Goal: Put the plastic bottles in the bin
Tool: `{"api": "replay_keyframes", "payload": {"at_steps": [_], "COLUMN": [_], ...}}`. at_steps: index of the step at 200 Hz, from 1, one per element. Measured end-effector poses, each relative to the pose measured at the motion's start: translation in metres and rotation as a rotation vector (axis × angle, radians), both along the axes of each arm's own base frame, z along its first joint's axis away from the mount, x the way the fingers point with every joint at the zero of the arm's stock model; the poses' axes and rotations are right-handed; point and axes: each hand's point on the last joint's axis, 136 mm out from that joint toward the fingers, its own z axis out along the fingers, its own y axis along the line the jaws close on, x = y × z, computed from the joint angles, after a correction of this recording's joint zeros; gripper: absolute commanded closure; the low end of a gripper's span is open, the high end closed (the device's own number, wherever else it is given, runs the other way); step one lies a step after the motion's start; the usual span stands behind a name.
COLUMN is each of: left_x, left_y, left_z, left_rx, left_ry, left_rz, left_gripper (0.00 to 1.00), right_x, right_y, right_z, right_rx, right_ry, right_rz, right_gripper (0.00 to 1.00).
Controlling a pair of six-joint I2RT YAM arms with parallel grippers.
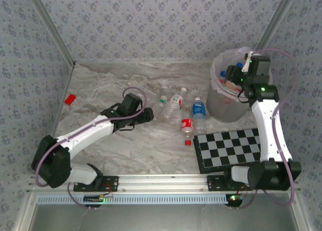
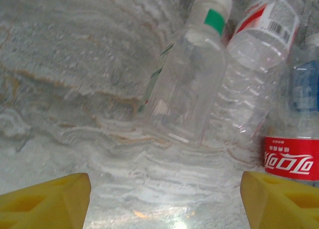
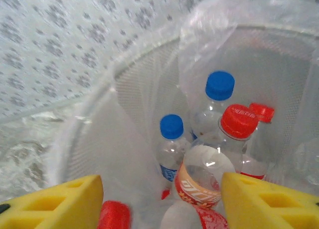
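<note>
Several plastic bottles lie on the marble table: one with a green band and white cap [image 1: 162, 101] [image 2: 187, 84], a red-labelled one [image 1: 174, 103] [image 2: 254, 54], a blue-labelled one [image 1: 199, 110] [image 2: 304, 89] and a red cola one [image 1: 186, 126] [image 2: 291, 156]. My left gripper [image 1: 146, 115] [image 2: 164, 201] stands open just short of them, with bare table between its fingers. My right gripper [image 1: 234, 72] [image 3: 162, 201] hangs open over the bin [image 1: 221, 107] [image 3: 139, 84]. Several bottles rest inside the bin. A red-capped, orange-labelled bottle [image 3: 209, 174] lies on top, between the spread fingers and close to the right one.
A black-and-white checkerboard [image 1: 231, 148] lies in front of the bin under the right arm. A flat red block [image 1: 70, 99] sits at the far left. Patterned walls close in the table.
</note>
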Motion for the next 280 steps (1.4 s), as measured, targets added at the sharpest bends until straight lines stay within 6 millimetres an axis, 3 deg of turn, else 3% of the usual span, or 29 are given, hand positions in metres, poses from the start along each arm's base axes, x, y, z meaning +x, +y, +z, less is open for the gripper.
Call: {"api": "replay_keyframes", "payload": {"at_steps": [23,52,81,125,158,198,228,262,280], "left_x": [0.016,0.04,0.052,0.048,0.047,0.049,0.042,0.022,0.006], "left_y": [-0.014,-0.033,-0.043,-0.048,-0.048,-0.049,-0.037,-0.018,-0.021], "left_z": [-0.001,-0.009,-0.029,-0.069,-0.079,-0.076,-0.07,-0.024,0.009], "left_rx": [0.039,0.093,0.151,0.21,0.226,0.227,0.252,0.206,0.115], "left_ry": [-0.014,-0.019,0.002,0.079,0.095,0.074,0.062,-0.048,-0.159], "left_rz": [-0.055,-0.113,-0.167,-0.247,-0.263,-0.272,-0.265,-0.25,-0.27], "left_gripper": [0.22,0.25,0.27,0.25,0.39,0.49,0.53,0.57,0.58], "right_x": [-0.023,-0.045,-0.059,-0.082,-0.097,-0.102,-0.1,-0.094,-0.092], "right_y": [0.007,0.024,0.045,0.059,0.062,0.069,0.083,0.134,0.169], "right_z": [0.022,0.029,0.014,-0.012,-0.014,-0.031,-0.036,-0.038,-0.041], "right_rx": [0.021,0.069,0.134,0.187,0.197,0.234,0.292,0.327,0.327], "right_ry": [-0.052,-0.055,-0.006,0.091,0.099,0.145,0.155,0.169,0.18], "right_rz": [0.026,0.113,0.221,0.278,0.292,0.32,0.368,0.521,0.619], "right_gripper": [0.19,0.16,0.17,0.17,0.18,0.19,0.23,0.27,0.3]}}
